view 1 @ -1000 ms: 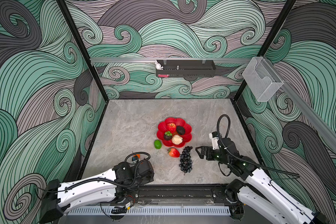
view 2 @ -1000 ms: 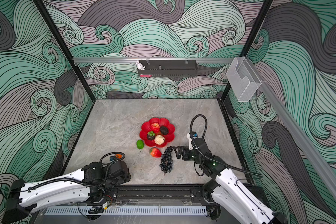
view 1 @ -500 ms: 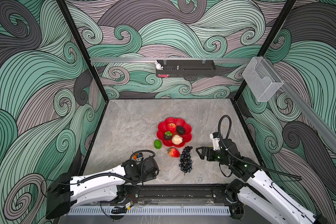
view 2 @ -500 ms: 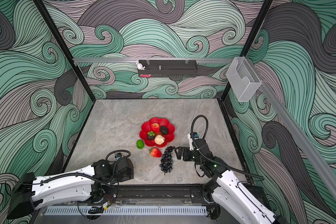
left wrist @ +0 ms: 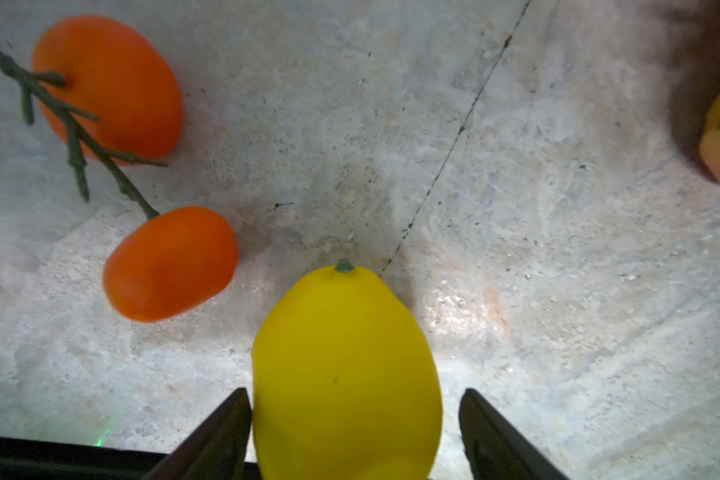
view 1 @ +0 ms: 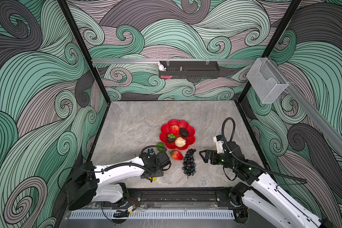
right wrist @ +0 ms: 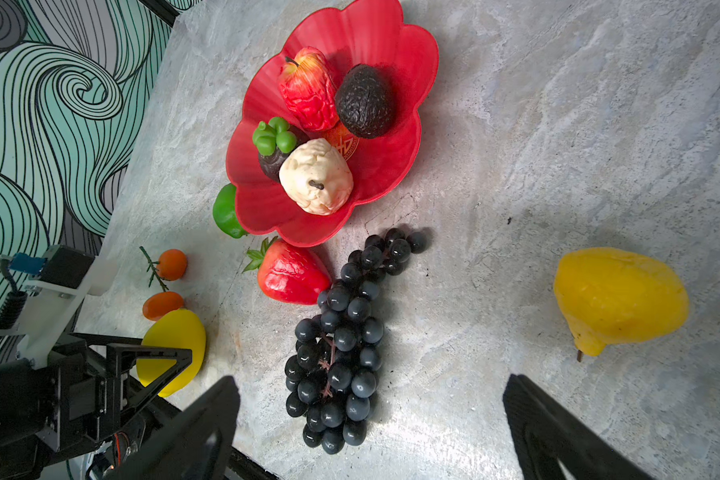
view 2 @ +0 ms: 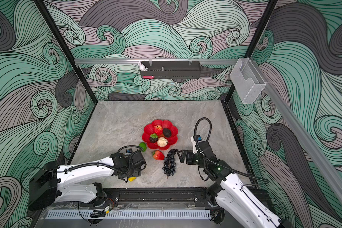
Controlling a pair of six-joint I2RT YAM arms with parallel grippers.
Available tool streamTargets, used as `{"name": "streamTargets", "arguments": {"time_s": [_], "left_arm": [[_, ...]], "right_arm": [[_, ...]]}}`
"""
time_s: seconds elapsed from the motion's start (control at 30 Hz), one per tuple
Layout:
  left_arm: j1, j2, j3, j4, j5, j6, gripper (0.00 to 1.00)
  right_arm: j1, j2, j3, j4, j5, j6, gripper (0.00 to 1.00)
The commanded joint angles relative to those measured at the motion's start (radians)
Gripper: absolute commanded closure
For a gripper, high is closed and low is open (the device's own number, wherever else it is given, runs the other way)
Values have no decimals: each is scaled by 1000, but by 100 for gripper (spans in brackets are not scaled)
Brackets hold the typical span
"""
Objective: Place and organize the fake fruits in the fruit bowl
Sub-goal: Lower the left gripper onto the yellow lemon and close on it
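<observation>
**Left pincer set around the lemon; fruit bowl partly filled**

Seen from above, a red flower-shaped fruit bowl point(view 1: 192, 131) sits near the middle of a grey stone tabletop point(view 1: 138, 122). Inside it lie a red apple point(view 1: 174, 129), a dark avocado point(view 1: 183, 132), a dark fruit with a green top point(view 1: 170, 137) and a cream lumpy fruit point(view 1: 180, 142). Outside the bowl, a lime point(view 1: 160, 146) touches the rim; a strawberry point(view 1: 176, 155) lies just beside the rim, against a dark grape bunch point(view 1: 189, 162); a yellow pear point(right wrist: 618, 299) lies well apart from them. Two small oranges point(left wrist: 167, 264) on a green twig point(left wrist: 75, 137) lie near the lemon point(left wrist: 346, 365), which rests on the tabletop close to its front edge.

The left pincer point(left wrist: 354, 415) is spread around the lemon, one finger at or almost at its skin, the other with a sliver of tabletop showing between. The right pincer point(view 1: 202, 156) is spread wide and empty, hanging over the tabletop just beside the grape bunch.

The step in hand looks like taking hold of the lemon. The next move calls for both fingers to bear on its widest part, since the smooth rounded skin may squirt out. It then needs a lift clear of the oranges and a carry over the lime to a free petal of the bowl.
</observation>
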Motion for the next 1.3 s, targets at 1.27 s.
{"name": "streamTargets", "arguments": {"time_s": [1.27], "left_arm": [[89,121,-9,145,110,159,24]], "right_arm": [[5,21,18,-12,-26,35,0]]}}
